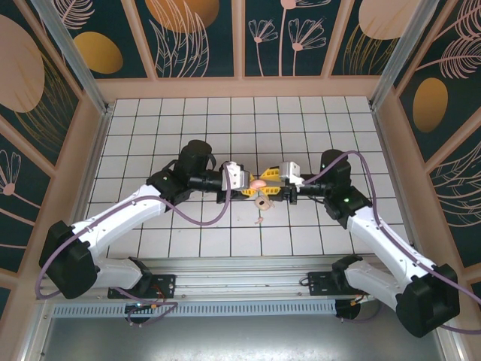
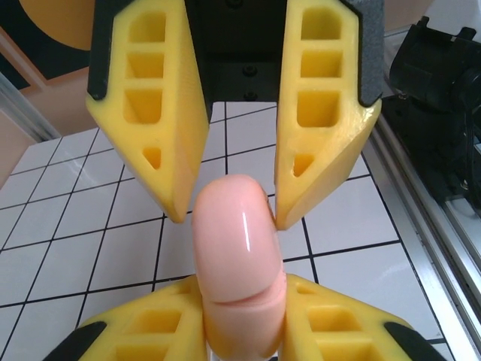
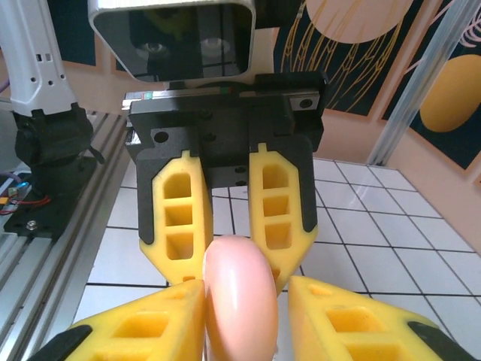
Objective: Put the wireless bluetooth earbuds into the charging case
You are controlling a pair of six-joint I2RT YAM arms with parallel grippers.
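Charging case (image 2: 237, 256): I am holding it edge-up over the middle of the bench (image 1: 188, 120), well away from every edge. It is showing as a smooth, glossy, salmon-pink round shell, shut, with a thin seam across it.
Left fingers (image 2: 331, 301): I am pinching both tight against the case's sides.
Right fingers (image 3: 338, 301): I am standing them slightly apart around its other end, with a thin gap showing on one side.
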